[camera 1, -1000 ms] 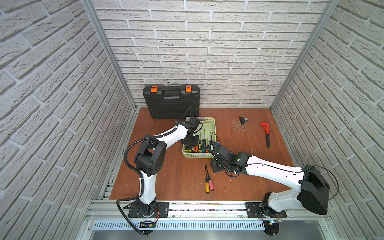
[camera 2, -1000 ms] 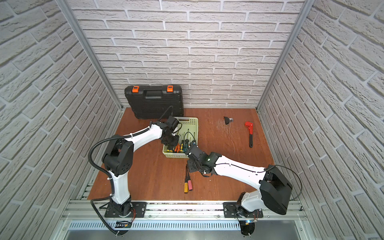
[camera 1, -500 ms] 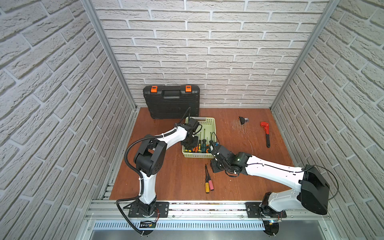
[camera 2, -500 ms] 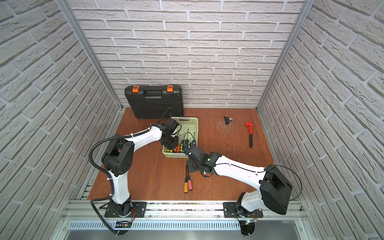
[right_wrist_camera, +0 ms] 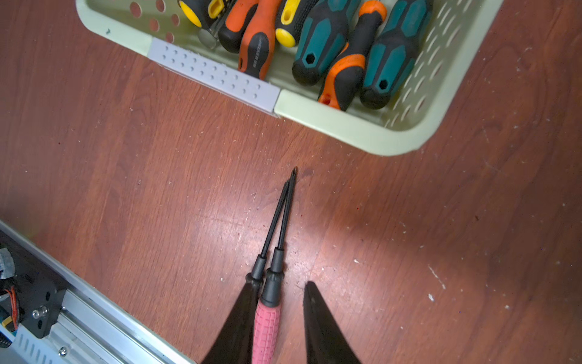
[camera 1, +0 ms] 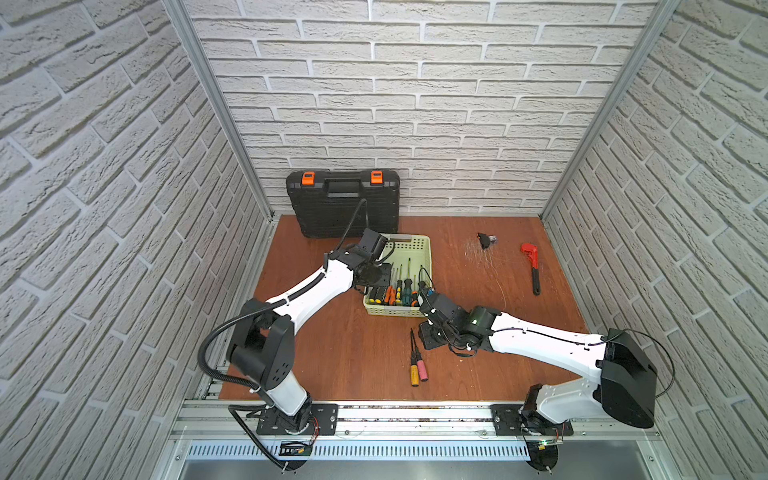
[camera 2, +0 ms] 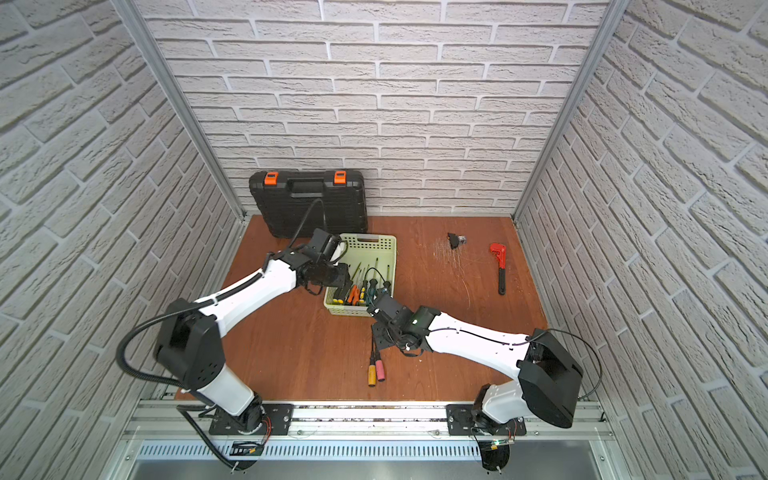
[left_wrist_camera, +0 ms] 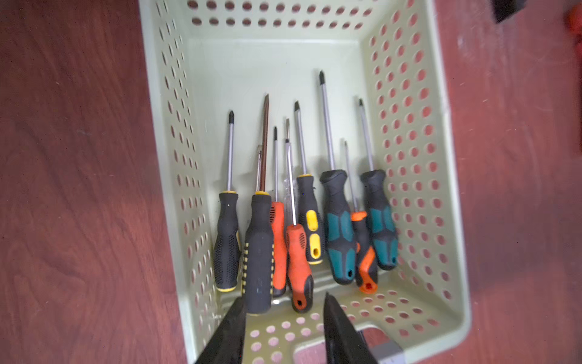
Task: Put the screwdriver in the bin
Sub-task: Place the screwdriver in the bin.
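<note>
The pale green bin point(camera 1: 409, 238) point(camera 2: 366, 238) holds several screwdrivers side by side, handles at its near end. My left gripper point(left_wrist_camera: 285, 299) point(camera 1: 379, 275) hangs open over those handles with nothing between its fingers. A black-and-yellow handle point(left_wrist_camera: 259, 252) lies just beyond one fingertip. On the table in front of the bin lie two screwdrivers, one pink-handled point(camera 1: 422, 369) point(right_wrist_camera: 266, 327) and one orange-handled point(camera 1: 414, 375). My right gripper point(right_wrist_camera: 281, 283) point(camera 1: 428, 336) is open and low over them. The pink handle lies on the table below, seen through the gap between its fingers. One finger hides the orange handle.
A black toolcase point(camera 1: 343, 203) with orange latches leans on the back wall behind the bin. A red pipe wrench point(camera 1: 532, 266) and a small black part point(camera 1: 484, 241) lie at the back right. The metal rail point(camera 1: 374, 411) runs along the front edge.
My left gripper's fingers have spread apart over the bin. The right arm has hardly moved.
</note>
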Controlling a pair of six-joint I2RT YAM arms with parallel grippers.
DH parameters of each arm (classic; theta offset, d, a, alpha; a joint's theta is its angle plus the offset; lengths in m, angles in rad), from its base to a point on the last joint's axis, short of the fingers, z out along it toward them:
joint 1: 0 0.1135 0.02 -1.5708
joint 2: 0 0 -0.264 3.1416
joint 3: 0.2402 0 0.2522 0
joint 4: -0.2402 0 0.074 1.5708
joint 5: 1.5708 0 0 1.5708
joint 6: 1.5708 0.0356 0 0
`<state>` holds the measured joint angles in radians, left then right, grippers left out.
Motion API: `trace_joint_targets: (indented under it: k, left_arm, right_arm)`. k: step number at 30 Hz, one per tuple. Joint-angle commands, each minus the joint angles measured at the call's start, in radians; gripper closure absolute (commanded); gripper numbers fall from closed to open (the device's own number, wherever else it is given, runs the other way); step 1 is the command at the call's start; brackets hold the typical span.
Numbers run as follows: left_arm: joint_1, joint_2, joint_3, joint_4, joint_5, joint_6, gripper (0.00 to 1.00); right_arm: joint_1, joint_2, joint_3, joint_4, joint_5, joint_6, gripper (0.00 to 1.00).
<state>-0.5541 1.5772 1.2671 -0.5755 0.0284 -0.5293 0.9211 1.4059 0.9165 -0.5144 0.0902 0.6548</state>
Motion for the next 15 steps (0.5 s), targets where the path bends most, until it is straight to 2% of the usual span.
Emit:
trace_joint_targets:
  k: [1,10,15]
  left_arm:
    - [0.008,-0.08,-0.056,0.022,0.025,-0.036,0.58]
    - [0.002,-0.294,-0.23,0.037,-0.004,-0.109,0.58]
    - [-0.004,-0.346,-0.259,0.009,-0.052,-0.115,0.58]
  right_arm:
    - [0.02,0.014,-0.006,-0.021,-0.005,0.024,0.71]
    - [0.12,0.033,-0.033,-0.04,-0.014,0.138,0.69]
    - [0.182,0.076,-0.019,-0.069,0.014,0.19,0.66]
